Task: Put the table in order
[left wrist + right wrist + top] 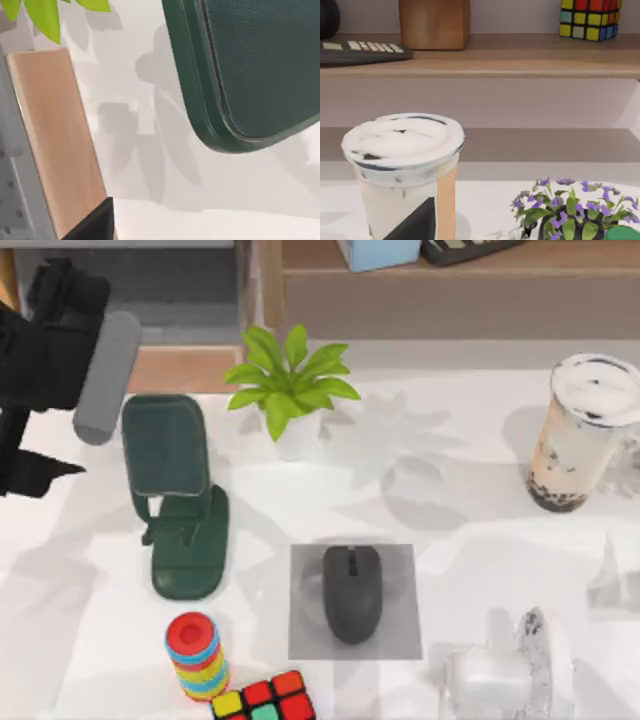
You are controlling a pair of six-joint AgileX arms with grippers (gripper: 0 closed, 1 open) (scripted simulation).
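1. You are looking at the table point(470, 510), a broad, flat, smooth white top taking up most of the top view, with soft grey shadows lying across it.
2. You are seeing your left arm point(45, 360) sitting at the table's far left edge, black and blocky with a grey cylinder on it; whether its fingers are wide or narrow, you cannot tell.
3. Just beside that arm, a dark green phone stand point(180, 510) is standing with a rounded rectangular plate on a long oval foot; the left wrist view is showing its plate point(250, 70) with a fine woven-looking face and a smooth rim.
4. A small potted plant point(290, 385) with glossy pointed green leaves is sitting in a white pot towards the back, near the middle.
5. A matte black computer mouse point(352, 592) is resting on a flat grey square mat point(400, 635) near the front.
6. A stack of bright rings point(197, 655) and a colour cube point(265, 700) are sitting at the front left, just beside each other.
7. A clear lidded cup of milk tea point(580, 435) is standing at the right; the right wrist view is showing it point(405, 170) close up.
8. A tan wooden shelf point(520, 55) is running behind, carrying a dark keypad point(360, 50), a wooden block point(434, 22) and a second cube point(590, 17).
9. A purple-flowered plant point(570, 210) is standing near the cup.
10. A translucent white form point(510, 670) is lying at the front right; whether it is your right gripper, and its state, you cannot tell.
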